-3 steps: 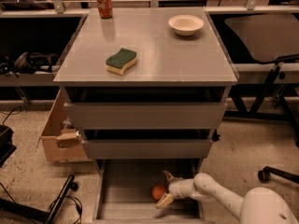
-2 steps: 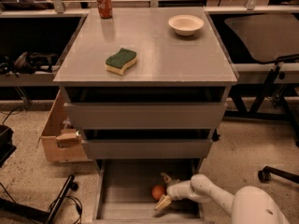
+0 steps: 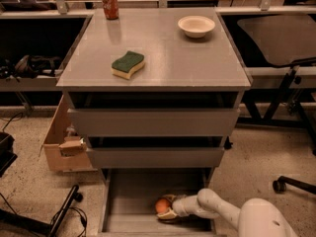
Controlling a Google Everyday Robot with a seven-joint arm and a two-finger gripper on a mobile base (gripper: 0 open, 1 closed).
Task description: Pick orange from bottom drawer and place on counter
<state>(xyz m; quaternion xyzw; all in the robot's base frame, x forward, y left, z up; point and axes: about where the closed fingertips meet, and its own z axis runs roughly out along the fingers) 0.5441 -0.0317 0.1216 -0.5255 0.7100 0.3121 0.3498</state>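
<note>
the orange (image 3: pixel 160 205) lies low in the open bottom drawer (image 3: pixel 132 201), and the gripper (image 3: pixel 166 207) is right at it, but i cannot tell if it has grabbed it, so lifting it onto the counter (image 3: pixel 168 53) is not done yet.
</note>
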